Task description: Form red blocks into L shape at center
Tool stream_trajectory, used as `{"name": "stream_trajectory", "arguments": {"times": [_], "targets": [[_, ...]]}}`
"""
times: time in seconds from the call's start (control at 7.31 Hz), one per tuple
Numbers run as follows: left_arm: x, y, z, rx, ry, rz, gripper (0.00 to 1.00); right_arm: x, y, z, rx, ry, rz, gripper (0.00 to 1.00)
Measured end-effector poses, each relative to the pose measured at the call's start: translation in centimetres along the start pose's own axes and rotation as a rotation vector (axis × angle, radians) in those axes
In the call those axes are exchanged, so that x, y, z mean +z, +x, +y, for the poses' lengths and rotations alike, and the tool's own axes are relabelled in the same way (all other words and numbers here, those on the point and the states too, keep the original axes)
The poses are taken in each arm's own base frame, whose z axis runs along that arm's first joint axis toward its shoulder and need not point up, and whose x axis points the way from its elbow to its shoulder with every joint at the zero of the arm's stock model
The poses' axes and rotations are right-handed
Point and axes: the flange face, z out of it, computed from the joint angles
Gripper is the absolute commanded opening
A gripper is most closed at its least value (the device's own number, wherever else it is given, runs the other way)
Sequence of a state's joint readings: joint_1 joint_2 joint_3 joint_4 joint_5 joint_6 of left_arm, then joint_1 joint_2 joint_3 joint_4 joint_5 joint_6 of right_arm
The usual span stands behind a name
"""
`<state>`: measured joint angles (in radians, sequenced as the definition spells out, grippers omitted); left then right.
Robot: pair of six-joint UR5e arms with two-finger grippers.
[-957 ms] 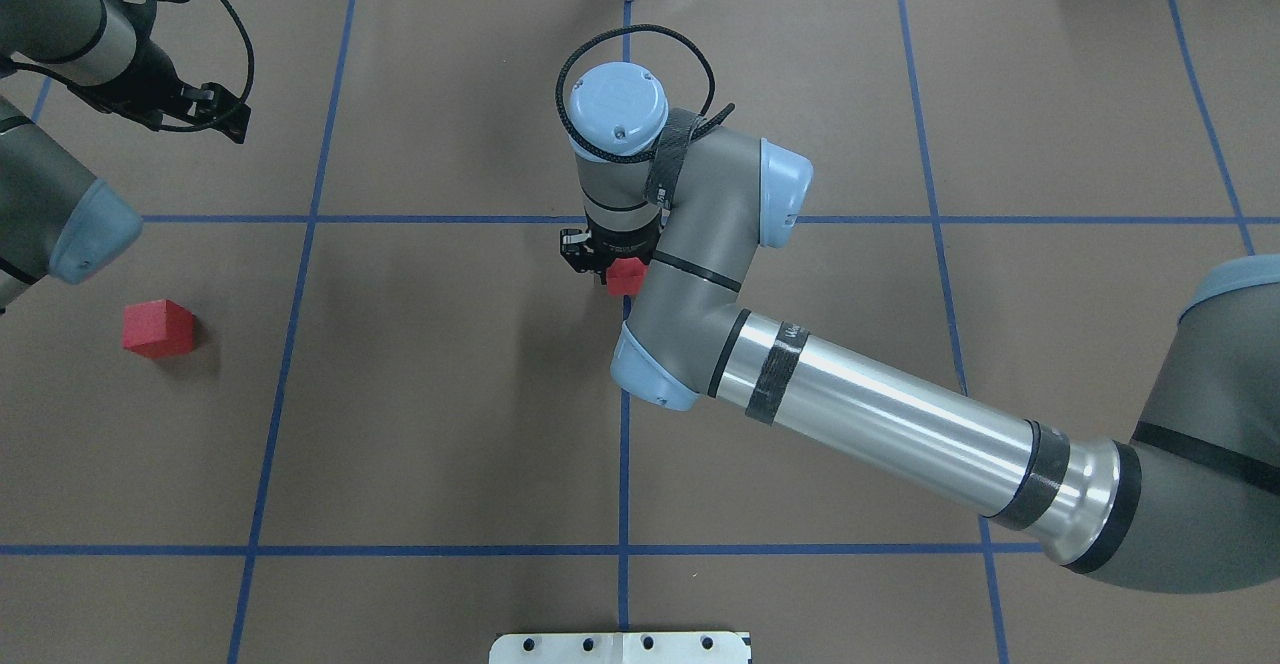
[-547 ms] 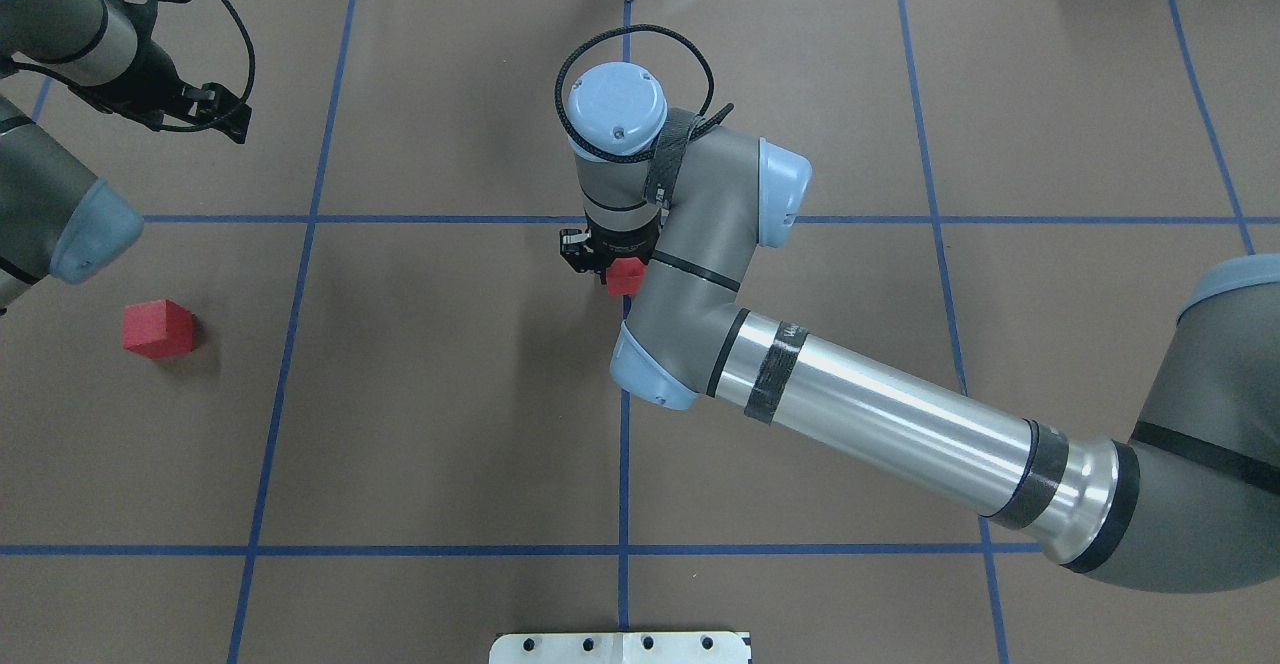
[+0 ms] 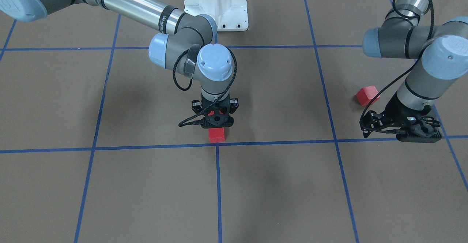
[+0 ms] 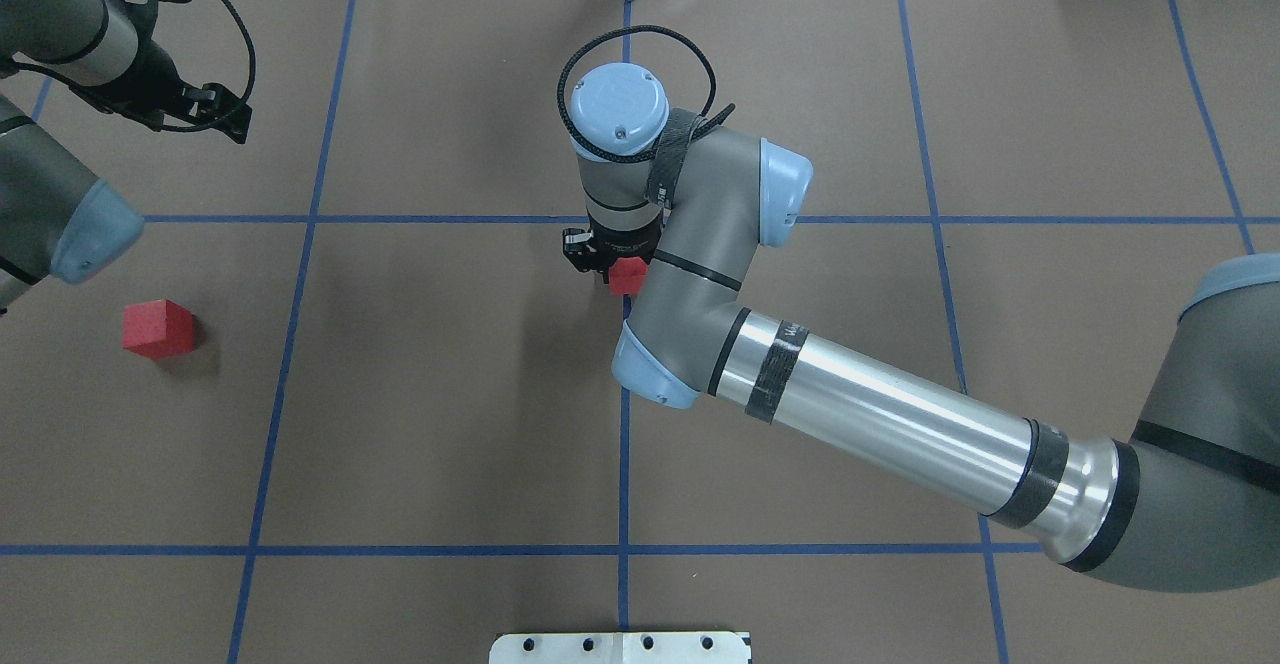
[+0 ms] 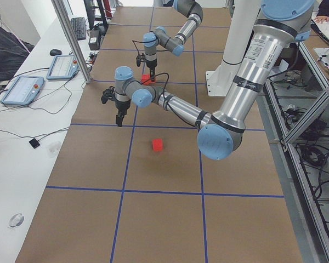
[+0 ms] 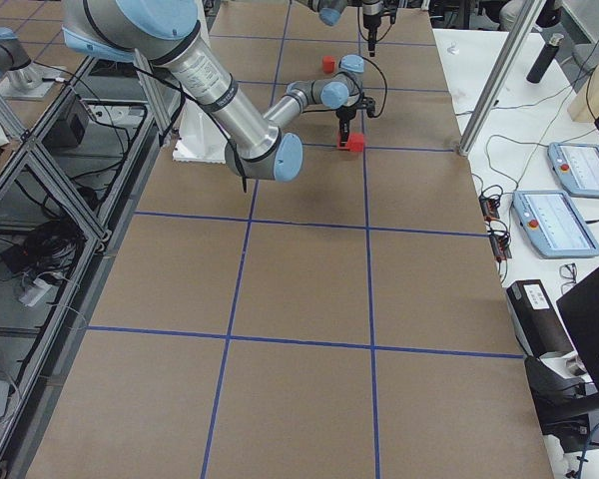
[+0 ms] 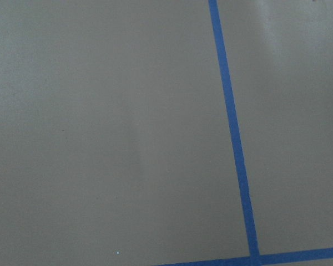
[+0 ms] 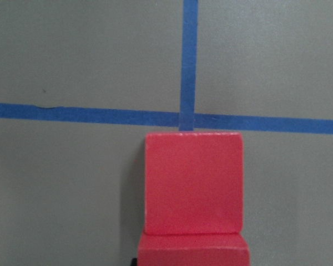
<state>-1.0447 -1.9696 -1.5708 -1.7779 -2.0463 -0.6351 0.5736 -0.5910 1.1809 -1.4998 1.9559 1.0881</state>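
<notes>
You have three red blocks on the desk [image 4: 450, 414]. Two of them sit together at the center [image 3: 216, 144]. The front block [image 3: 216, 135] lies on the robot's side of the crossing, its far edge right up against the cross line of blue tape [image 8: 72, 112]. The rear block [image 8: 193, 252] touches it from the robot's side, so the pair runs in a straight row of two.

The right tool [image 3: 216, 124] points straight down over the rear block, and red shows through its black frame. Its fingers are closed on that block and grip it.

The third block [image 4: 157, 329] lies alone, well apart on the robot's left, inside the neighbouring grid square.

The left tool [image 3: 416, 135] hangs near that block without touching it. It is wide open.
</notes>
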Motion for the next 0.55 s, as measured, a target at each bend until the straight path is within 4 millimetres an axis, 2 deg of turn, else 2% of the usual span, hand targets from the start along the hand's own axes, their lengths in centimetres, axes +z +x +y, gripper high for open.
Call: {"name": "stream_trajectory", "arguments": {"times": [0.27, 0.55], "targets": [[0.07, -0.04, 0.0, -0.001, -0.001, -0.001, 0.99, 0.08, 0.06, -0.02, -0.006, 0.001, -0.001, 0.54], [0.11, -0.07, 0.0, -0.001, -0.002, -0.001, 0.99, 0.14, 0.13, -0.02, -0.019, 0.002, 0.0, 0.62]]}}
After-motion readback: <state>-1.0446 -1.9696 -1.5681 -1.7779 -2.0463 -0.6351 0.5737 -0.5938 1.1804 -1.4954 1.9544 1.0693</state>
